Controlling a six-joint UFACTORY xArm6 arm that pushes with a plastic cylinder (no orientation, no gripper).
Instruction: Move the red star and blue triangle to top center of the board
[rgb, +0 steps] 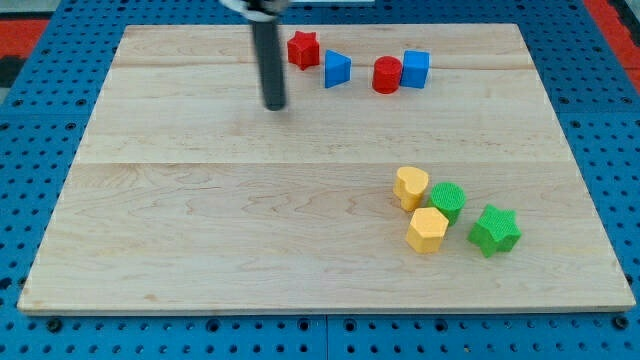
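The red star (303, 48) lies near the board's top edge, a little left of centre. The blue triangle (337, 69) lies just right of it and slightly lower, a small gap apart. My tip (275, 105) moves just above the board to the lower left of the red star, clear of both blocks. The dark rod rises from it toward the view's top.
A red cylinder (386, 75) and a blue cube (415, 68) touch each other right of the triangle. At the lower right sit a yellow block (410, 187), a green cylinder (448, 201), a yellow hexagon (427, 230) and a green star (494, 230). The wooden board (200, 220) lies on blue pegboard.
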